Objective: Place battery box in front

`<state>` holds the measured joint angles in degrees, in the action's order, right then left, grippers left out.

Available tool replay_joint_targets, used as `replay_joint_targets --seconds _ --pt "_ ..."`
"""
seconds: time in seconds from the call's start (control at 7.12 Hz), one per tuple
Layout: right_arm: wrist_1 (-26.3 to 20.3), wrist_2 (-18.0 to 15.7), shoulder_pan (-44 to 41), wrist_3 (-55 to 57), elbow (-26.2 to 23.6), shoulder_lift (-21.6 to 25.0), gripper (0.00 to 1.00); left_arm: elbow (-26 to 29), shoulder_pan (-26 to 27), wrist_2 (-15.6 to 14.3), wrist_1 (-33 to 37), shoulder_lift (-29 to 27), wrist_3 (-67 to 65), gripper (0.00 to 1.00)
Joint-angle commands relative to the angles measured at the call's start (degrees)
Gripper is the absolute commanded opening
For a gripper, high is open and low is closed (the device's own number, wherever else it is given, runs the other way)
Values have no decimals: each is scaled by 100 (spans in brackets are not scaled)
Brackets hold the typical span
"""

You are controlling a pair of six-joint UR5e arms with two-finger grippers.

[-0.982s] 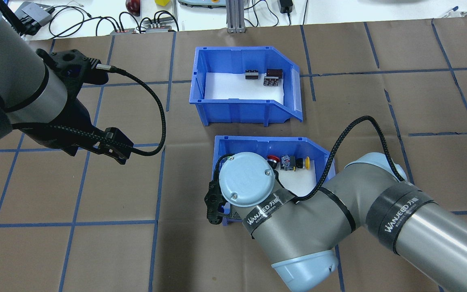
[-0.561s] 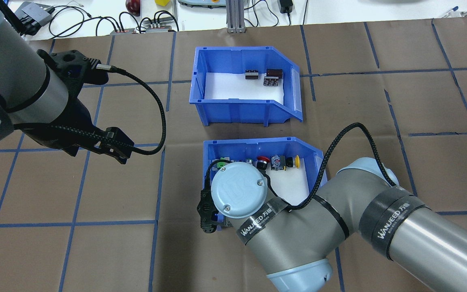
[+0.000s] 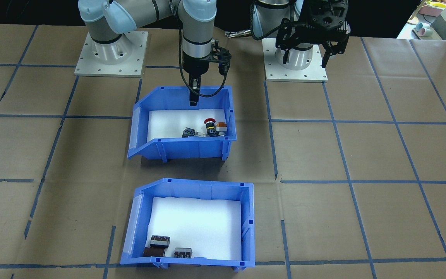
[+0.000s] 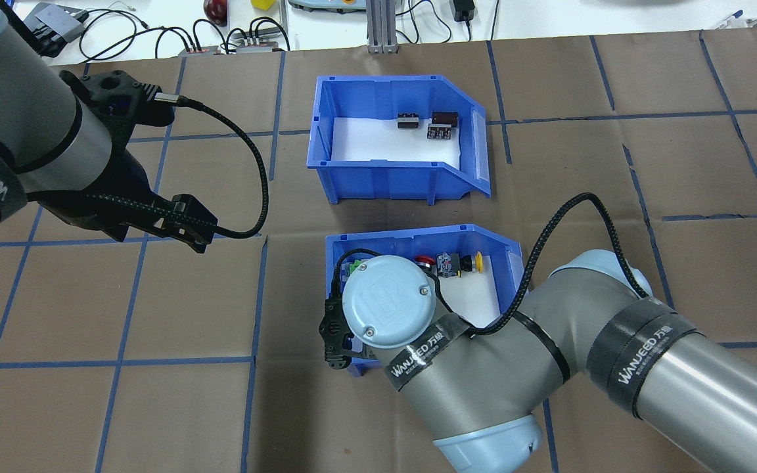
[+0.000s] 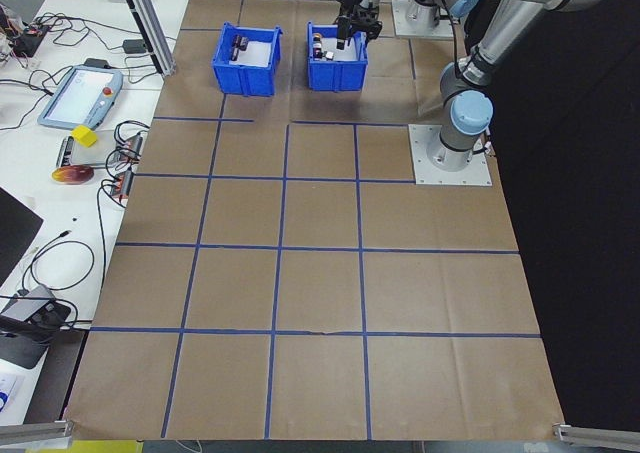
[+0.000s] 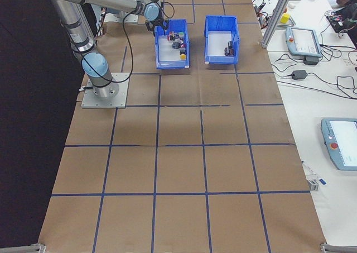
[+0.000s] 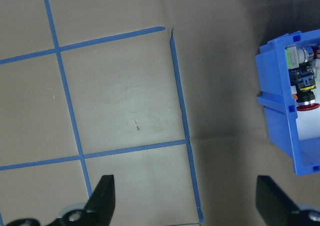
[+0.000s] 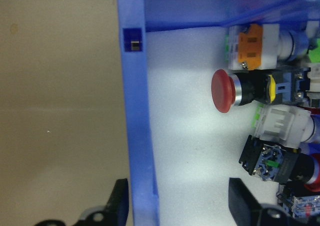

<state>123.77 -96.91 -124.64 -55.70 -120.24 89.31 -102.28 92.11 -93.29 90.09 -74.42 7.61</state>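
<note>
The battery box [image 4: 398, 138] is a blue bin with a white liner and a few dark blocks, and it stands on the side of the table far from the robot, also visible as the battery box [image 3: 192, 224]. Neither gripper touches it. My right gripper [image 8: 177, 206] is open and straddles the robot-side wall of the other blue bin [image 4: 503, 263], the one holding coloured push-buttons. One finger is outside against that wall, the other inside. My left gripper [image 4: 184, 223] hangs open over bare table, with nothing between its fingers [image 7: 105, 196].
The push-button bin [image 3: 184, 124] stands between the robot and the battery box, about a hand's width from it. The brown table cover carries a blue tape grid. Cables, a tablet and small items lie on the white bench [image 4: 155, 26] past the far edge.
The right arm has shifted to the overhead view's left, and the push-button bin has slid left with it. The left arm has barely moved. The battery box has stayed put.
</note>
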Motion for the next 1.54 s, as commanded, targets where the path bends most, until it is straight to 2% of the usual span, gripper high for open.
replay_joint_targets --seconds 0.0,0.14,0.28,0.7,0.98,1.12,1.26,1.4 --pt "-612 6 324 -28 437 279 100 -3 -9 -4 -44 -20 -5 99" --pt "-1052 -12 691 -54 649 341 100 -3 -9 4 -44 -63 -100 99" --pt "-1283 6 1174 -55 825 402 100 -3 -9 4 -44 -72 -145 99" --pt "-1390 85 2738 312 1168 430 100 -3 -9 4 -44 -81 -145 99" --pt "-1390 76 3190 1870 1554 394 100 -3 -9 4 -44 -81 -145 99" --pt "-1538 85 3270 2766 1713 368 100 -12 -9 4 -44 -81 -145 99" --pt "-1923 224 3305 3680 1836 368 100 -12 -9 4 -44 -81 -154 99" --pt "-2318 487 3323 4133 2063 359 100 -12 -9 4 -44 -81 -154 99"
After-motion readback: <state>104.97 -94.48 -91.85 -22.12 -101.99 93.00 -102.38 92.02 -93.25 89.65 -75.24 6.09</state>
